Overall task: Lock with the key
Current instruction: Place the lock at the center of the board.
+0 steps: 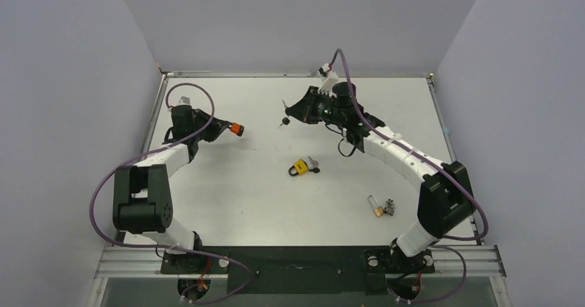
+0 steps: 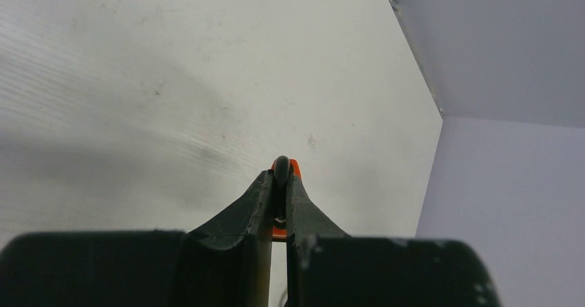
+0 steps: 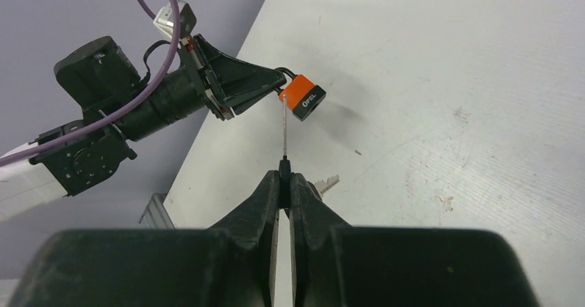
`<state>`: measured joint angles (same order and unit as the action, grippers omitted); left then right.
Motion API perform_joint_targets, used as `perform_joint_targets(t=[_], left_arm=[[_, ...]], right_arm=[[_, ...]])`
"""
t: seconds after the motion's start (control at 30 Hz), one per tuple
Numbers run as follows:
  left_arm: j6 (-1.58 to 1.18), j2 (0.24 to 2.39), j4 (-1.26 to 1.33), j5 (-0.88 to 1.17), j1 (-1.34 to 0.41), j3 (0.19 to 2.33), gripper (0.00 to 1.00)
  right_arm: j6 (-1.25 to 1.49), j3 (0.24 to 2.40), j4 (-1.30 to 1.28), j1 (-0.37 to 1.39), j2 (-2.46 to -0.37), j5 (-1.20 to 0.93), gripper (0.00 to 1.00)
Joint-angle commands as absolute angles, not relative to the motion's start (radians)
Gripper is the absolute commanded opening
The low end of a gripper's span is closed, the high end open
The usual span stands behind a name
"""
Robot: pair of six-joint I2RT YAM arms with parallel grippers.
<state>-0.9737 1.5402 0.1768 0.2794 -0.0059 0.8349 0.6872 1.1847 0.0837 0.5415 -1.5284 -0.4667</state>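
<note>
The yellow padlock (image 1: 298, 167) lies near the middle of the table (image 1: 241, 203), with a silver key (image 1: 314, 163) at its right end, touching it or set into it. The left gripper (image 1: 227, 128) hangs above the table, left of the yellow padlock and farther back. Its 2 fingers (image 2: 259, 200) are nearly together, pinched on the dark shackle (image 2: 281, 169) of the orange padlock (image 1: 236, 129). That padlock's body sticks out beyond the fingertips toward the right, off the table. The right gripper (image 1: 285, 114) is beyond the yellow padlock and slightly left of it, also raised. Its 2 fingers (image 3: 303, 203) are pressed narrow on the head of the key (image 3: 284, 131), whose thin blade stands at a steep angle to the fingers. In the right wrist view the blade lines up with the left corner of the orange padlock (image 3: 304, 98), just under the tips of the left gripper (image 3: 276, 81). The top view shows a clear gap between key (image 1: 281, 122) and orange padlock, so the key is not in the lock. A 2nd key (image 3: 328, 182) shows just beside the right fingers; what it hangs from cannot be told. To the right of the yellow padlock and nearer the arm bases lies a small brass padlock (image 1: 377, 206) with grey keys (image 1: 390, 208) against it.
</note>
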Motion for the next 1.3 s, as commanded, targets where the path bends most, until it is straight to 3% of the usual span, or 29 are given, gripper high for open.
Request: perform_joint_targets(t=[0.0,0.43,0.77,1.0,1.27], left_arm=[[-0.991,1.636,0.340,0.374,0.094,0.892,0.00],[-0.960,1.823,0.230,0.428,0.148,0.958,0.00],[-0.912,1.851,0.041,0.352,0.181,1.029,0.45],[-0.836,1.749,-0.085,0.242,0.185,1.062,0.48],[-0.801,1.616,-0.118,0.280,0.164,1.071,0.49]], right_arm=[[0.678,1.330,0.074,0.579,-1.670,-0.435,0.00],[0.872,1.646,0.199,0.658,-2.104,-0.411,0.00],[0.986,1.777,0.248,0.711,-2.303,-0.351,0.00],[1.020,1.809,0.233,0.747,-2.370,-0.332,0.00],[1.017,1.757,0.226,0.789,-2.374,-0.298,0.01]])
